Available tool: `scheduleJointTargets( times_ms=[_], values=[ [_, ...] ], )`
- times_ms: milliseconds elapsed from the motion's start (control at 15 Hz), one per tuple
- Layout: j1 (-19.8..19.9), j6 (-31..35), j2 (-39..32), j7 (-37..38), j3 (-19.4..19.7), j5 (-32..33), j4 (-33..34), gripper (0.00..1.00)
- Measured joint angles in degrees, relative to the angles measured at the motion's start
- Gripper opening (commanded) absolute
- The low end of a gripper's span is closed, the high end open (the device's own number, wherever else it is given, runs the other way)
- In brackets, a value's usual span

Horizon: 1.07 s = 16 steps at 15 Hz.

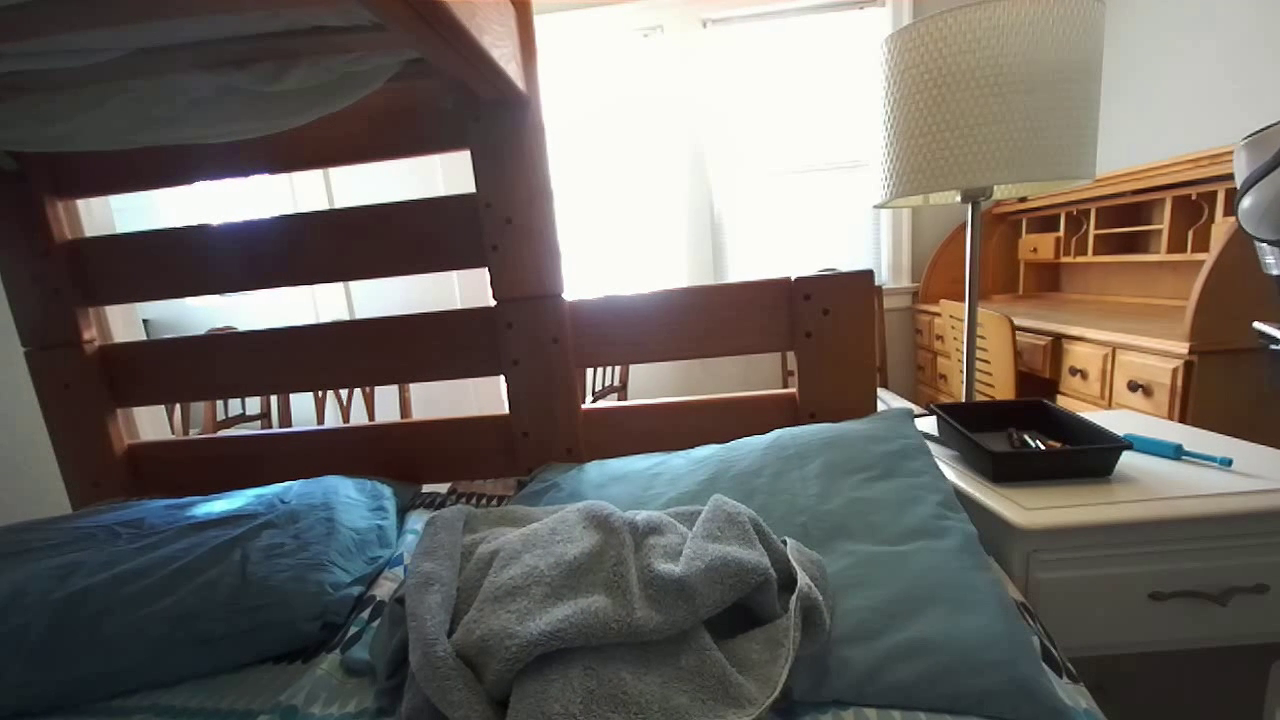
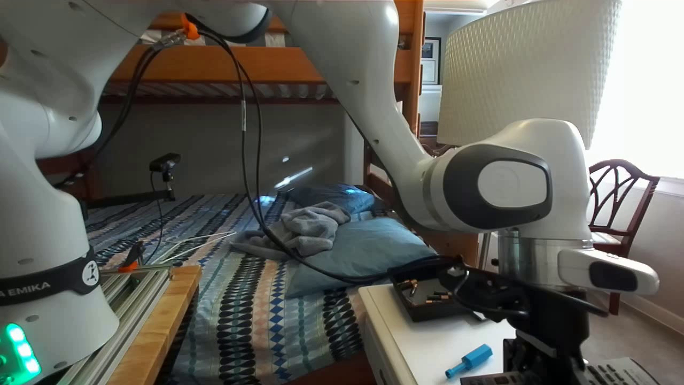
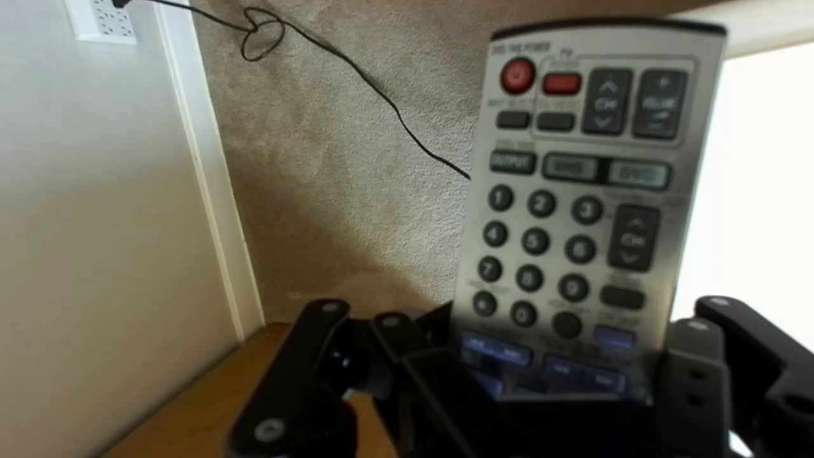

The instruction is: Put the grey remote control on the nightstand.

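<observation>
One grey remote control (image 3: pixel 572 210) is grasped by its long edges in the black pincer (image 3: pixel 566 369), keypad towards the wrist view. In an exterior view it hangs at the near right, partly out of sight, right of a blue tool (image 2: pixel 470 359) lying on the white nightstand (image 2: pixel 422 342); whether it is wholly above the nightstand cannot be told. A black tray (image 2: pixel 435 312) stands at the nightstand's far end.

The step in hand seems to be placing. Best bring the remote well inside the nightstand's edge, over bare top clear of tool and tray, level it, lower until its underside rests flat, then release evenly without dragging or nudging the tool.
</observation>
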State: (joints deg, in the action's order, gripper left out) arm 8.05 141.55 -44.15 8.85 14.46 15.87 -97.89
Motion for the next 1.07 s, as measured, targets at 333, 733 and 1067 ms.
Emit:
scheduleJointTargets(
  times_ms=[333, 733, 1067],
  values=[
    [-1.87, 0.22, -6.54, -4.14, -0.67, 0.39, 8.56, 0.00],
    [-1.45, -0.16, -9.43, -7.86, -2.80, 0.07, 12.12, 0.00],
    [-1.54, -0.33, -9.74, -9.90, -2.80, 0.20, 12.20, 0.00]
  ],
)
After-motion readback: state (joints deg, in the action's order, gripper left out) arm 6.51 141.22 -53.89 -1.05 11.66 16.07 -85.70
